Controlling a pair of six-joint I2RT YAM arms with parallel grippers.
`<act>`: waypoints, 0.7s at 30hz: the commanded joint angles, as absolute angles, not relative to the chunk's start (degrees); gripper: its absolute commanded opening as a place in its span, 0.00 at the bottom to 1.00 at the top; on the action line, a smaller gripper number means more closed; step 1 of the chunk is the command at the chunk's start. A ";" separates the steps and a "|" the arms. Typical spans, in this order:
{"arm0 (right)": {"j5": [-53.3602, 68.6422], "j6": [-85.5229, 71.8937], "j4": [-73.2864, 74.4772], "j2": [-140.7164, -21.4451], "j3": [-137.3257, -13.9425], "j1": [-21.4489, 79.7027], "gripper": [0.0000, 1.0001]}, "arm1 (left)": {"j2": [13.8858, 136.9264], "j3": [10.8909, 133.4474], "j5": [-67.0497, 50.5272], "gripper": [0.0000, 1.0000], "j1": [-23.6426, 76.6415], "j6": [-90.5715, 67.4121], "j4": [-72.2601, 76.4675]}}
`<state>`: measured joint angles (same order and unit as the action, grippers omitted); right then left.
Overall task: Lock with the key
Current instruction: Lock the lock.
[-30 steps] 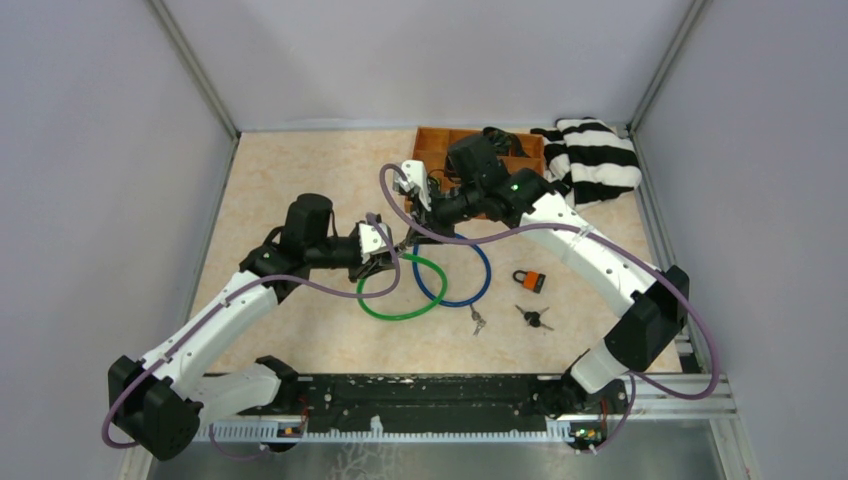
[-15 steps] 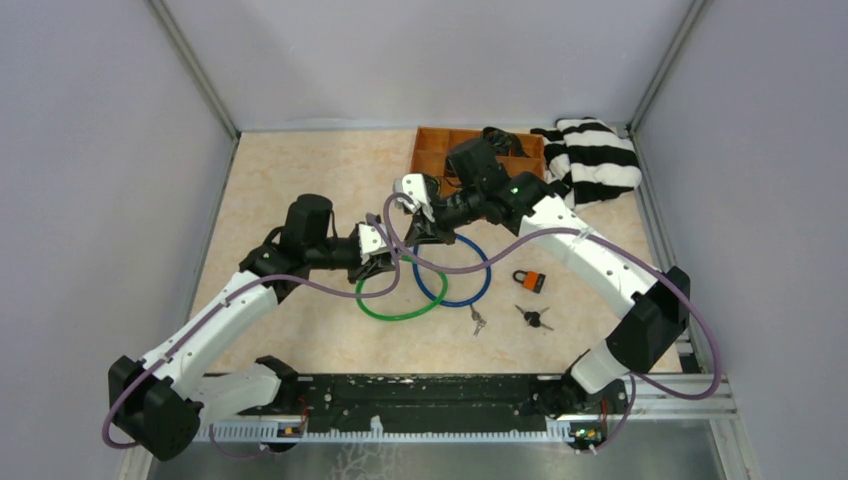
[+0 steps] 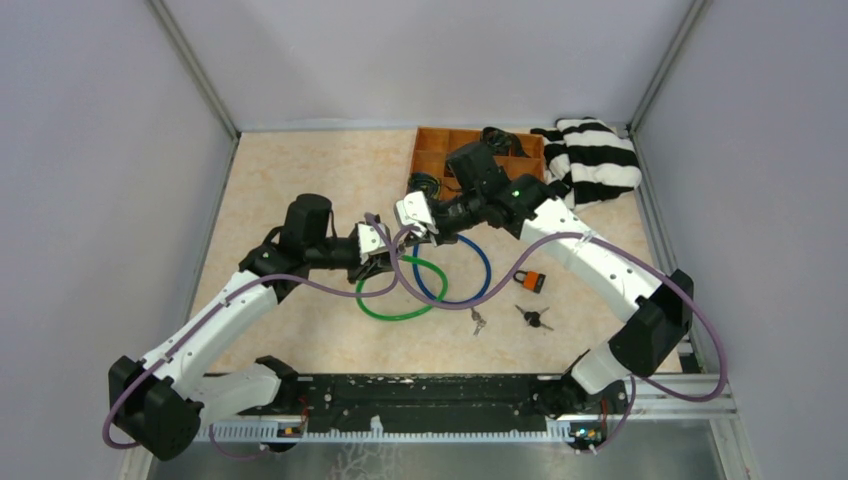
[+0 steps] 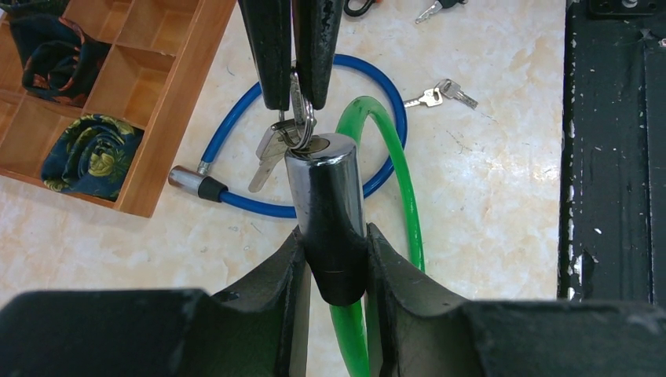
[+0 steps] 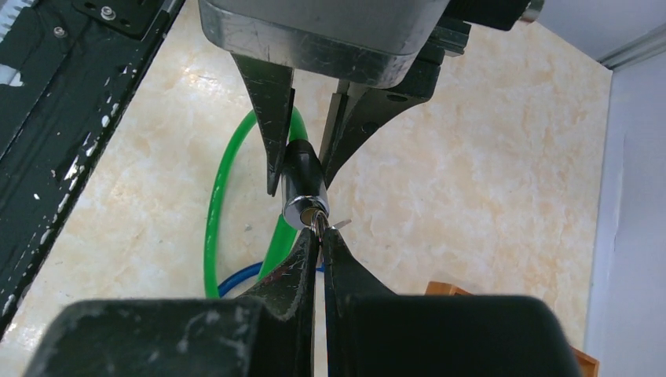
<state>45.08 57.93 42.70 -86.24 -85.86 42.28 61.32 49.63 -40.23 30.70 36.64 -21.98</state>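
So, the green cable lock (image 3: 395, 316) lies looped at the centre of the top view, overlapping a blue cable lock (image 3: 487, 275). The left gripper (image 4: 334, 236) is clamped around its chrome-and-black barrel (image 4: 328, 188), mid-frame in the left wrist view. The right gripper (image 5: 316, 236) pinches the key (image 4: 297, 133) right at the barrel's keyhole end.

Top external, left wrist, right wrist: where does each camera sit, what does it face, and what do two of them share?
Top external: above and behind the bases, looking down on the table; both arms show whole, left gripper facing right gripper.
Left wrist: looks along the left fingers, clamped on the lock cylinder of the green cable.
Right wrist: looks along the right fingers, pinching the key at the cylinder.
Shared: both wrist views show the cylinder, the green cable and the opposite gripper.
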 commanded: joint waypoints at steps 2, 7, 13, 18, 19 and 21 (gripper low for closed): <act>41.88 61.26 43.24 -84.35 -86.04 42.37 0.00 | 60.97 49.09 -43.75 0.00 30.77 36.39 -24.52; 39.82 58.80 42.60 -83.71 -85.65 42.41 0.00 | 60.59 48.97 -42.90 0.00 30.81 37.10 -24.70; 39.55 56.41 43.18 -83.32 -86.69 42.21 0.00 | 60.39 48.37 -42.11 0.00 30.76 38.27 -25.17; 39.89 54.37 44.26 -83.58 -88.45 41.39 0.00 | 60.37 48.30 -41.66 0.00 30.76 39.15 -26.25; 39.90 54.16 44.62 -83.66 -88.89 41.13 0.00 | 60.30 48.26 -41.73 0.00 30.77 39.14 -26.40; 39.97 53.76 45.27 -83.84 -89.55 40.69 0.00 | 60.18 48.08 -41.68 0.00 30.76 39.21 -26.58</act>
